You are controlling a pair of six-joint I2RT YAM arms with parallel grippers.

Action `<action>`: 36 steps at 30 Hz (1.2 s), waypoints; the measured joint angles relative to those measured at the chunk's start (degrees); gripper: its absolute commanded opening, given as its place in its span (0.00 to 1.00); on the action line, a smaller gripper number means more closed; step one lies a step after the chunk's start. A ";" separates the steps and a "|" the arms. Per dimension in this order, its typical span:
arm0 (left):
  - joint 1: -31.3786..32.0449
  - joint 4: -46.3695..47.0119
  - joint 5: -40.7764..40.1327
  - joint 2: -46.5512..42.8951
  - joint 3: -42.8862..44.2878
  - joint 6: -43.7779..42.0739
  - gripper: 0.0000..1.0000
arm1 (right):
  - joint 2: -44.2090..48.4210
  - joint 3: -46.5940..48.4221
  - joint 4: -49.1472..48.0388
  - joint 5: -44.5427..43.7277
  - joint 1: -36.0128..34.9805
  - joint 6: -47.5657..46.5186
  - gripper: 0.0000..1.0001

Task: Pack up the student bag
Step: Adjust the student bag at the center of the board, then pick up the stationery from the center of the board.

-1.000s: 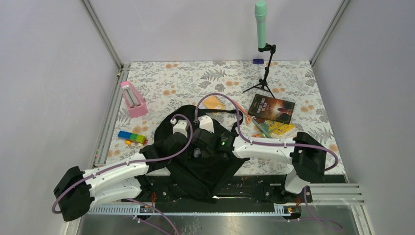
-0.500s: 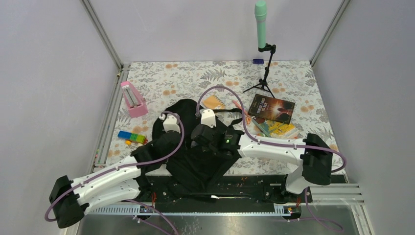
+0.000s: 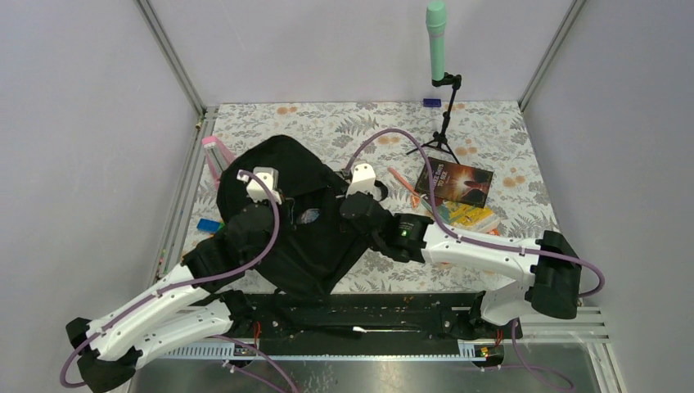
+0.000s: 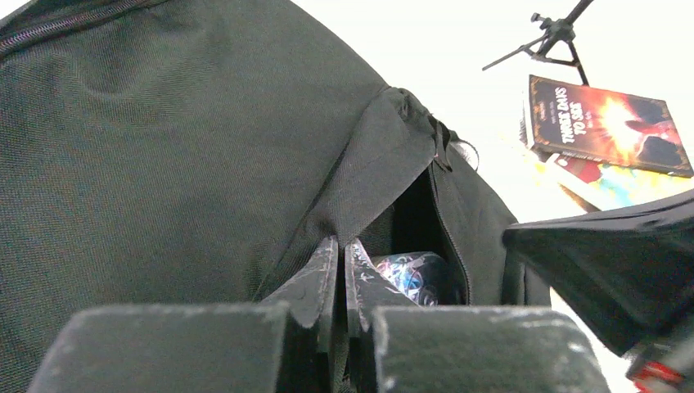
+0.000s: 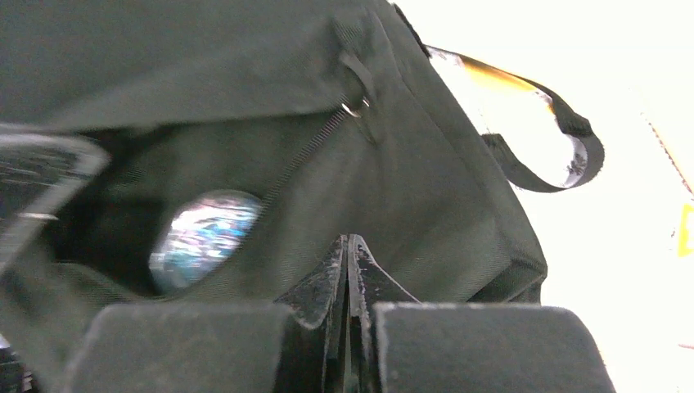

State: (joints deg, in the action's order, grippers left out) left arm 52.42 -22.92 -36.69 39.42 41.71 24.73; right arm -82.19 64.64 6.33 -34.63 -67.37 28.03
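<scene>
Well, the left pincer (image 4: 340, 246) is pressed together on a fold of the student bag (image 3: 315, 246), which bulges between both pincers on the tabletop (image 3: 327, 123). The right pincer (image 5: 348, 241) is shut on nothing in front of the bag's fabric, beside the zip opening; a dark book (image 3: 454, 182) lies off to its right.

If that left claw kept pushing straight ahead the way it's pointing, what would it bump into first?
The student bag. The closed tips of the left claw sit right against its black fabric, seemingly pinching a fold beside the zip opening, so it would only press deeper into the bag.
</scene>
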 measured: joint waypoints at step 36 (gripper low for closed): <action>-0.85 -1.84 -10.47 5.05 4.52 -27.82 0.00 | 2.01 -13.03 13.62 16.94 30.53 -7.43 0.70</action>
State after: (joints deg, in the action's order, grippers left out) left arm 51.57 -24.75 -47.16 44.47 46.24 -3.09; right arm -80.18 51.62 19.94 -17.69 -36.84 20.60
